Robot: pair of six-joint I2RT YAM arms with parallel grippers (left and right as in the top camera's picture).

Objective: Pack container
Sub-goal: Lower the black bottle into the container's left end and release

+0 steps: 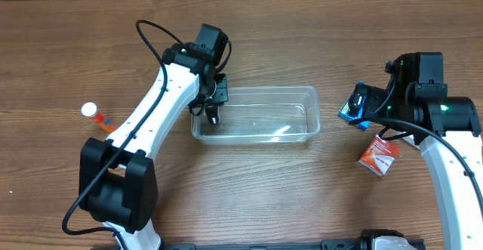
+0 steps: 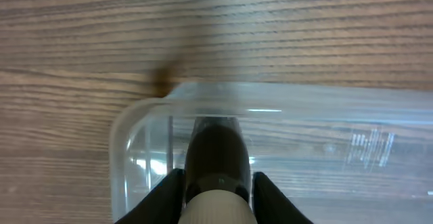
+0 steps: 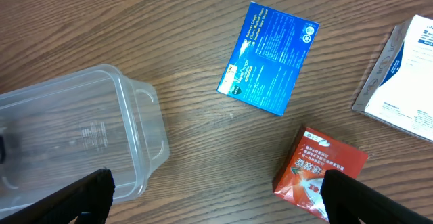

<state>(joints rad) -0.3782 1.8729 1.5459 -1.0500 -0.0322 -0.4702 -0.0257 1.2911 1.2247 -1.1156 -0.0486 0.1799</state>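
Note:
The clear plastic container (image 1: 260, 116) lies in the middle of the table. My left gripper (image 1: 213, 108) hangs over its left end, shut on a dark bottle with a white cap (image 2: 215, 158). The bottle's dark end points down inside the container's left wall (image 2: 128, 143). My right gripper (image 1: 371, 105) is open and empty, above the table to the right of the container. In the right wrist view, its fingers (image 3: 220, 200) are spread wide, with the container's end (image 3: 128, 122) by the left finger.
A blue box (image 3: 268, 57) lies flat right of the container, partly under my right arm in the overhead view (image 1: 351, 110). A red box (image 3: 316, 166) (image 1: 379, 155) sits by the right finger. A white box (image 3: 402, 78) lies further right. An orange bottle with a white cap (image 1: 94, 115) lies far left.

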